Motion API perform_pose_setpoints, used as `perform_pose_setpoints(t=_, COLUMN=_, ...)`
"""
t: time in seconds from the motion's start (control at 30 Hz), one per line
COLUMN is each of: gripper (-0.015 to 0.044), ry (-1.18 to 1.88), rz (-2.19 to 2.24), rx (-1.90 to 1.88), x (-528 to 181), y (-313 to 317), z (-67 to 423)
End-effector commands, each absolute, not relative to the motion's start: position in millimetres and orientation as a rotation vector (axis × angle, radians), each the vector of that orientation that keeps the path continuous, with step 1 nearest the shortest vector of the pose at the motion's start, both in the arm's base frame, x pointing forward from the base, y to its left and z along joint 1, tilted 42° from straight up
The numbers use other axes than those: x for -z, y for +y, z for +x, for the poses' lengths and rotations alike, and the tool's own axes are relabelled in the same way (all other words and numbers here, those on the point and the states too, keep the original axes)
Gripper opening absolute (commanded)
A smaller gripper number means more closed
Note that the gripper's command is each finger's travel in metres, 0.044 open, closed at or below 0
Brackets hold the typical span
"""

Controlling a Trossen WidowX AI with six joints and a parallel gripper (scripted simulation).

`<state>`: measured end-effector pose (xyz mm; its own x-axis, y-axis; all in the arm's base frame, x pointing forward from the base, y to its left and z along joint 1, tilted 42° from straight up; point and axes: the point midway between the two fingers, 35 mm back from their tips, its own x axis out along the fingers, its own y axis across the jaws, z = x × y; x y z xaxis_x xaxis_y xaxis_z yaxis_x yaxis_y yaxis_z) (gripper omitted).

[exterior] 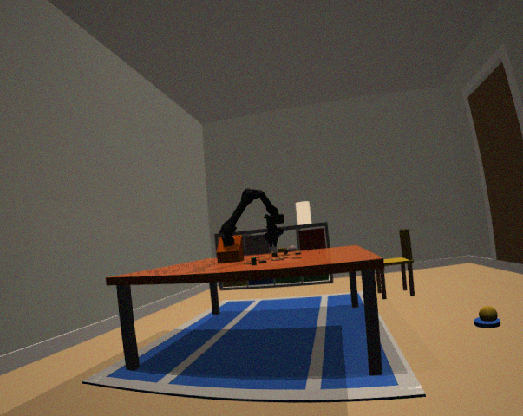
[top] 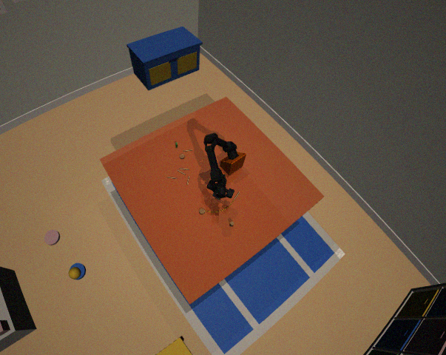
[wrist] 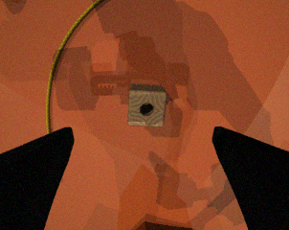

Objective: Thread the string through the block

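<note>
The small wooden block [wrist: 147,107] lies on the orange table [top: 177,244] [exterior: 333,257] with its hole facing up. In the wrist view it sits straight below my gripper [wrist: 144,136] [top: 220,194] [exterior: 273,251], which is open, empty and hanging over it. In the top view the arm hides the block. The yellow-green string [wrist: 67,38] [top: 217,210] curves from the round wooden button [top: 202,211] round the block's left side and passes behind my left finger. In the top view the thin stick [top: 236,197] on its end lies just right of the gripper.
Several loose sticks [top: 183,172] lie to the far left, with a second wooden disc [top: 182,155] and a small green piece [top: 175,143]. A small dark cylinder [top: 231,223] stands near the string. The arm's orange base box [top: 233,163] stands behind.
</note>
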<state>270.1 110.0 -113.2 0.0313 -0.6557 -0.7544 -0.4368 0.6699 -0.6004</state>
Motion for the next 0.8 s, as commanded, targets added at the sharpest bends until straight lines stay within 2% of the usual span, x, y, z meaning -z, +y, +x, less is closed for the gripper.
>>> perform_pose_setpoints(t=0.0, gripper=0.044, ry=1.316, rz=-0.26, rx=0.815, x=107.4, y=111.5, z=272.1)
perform_pose_setpoints(t=0.43, gripper=0.044, ry=0.927, rz=0.336, rx=1.245, x=103.7, y=112.6, z=273.5)
perform_pose_setpoints(t=0.77, gripper=0.044, ry=0.906, rz=0.363, rx=1.262, x=103.6, y=112.7, z=273.6)
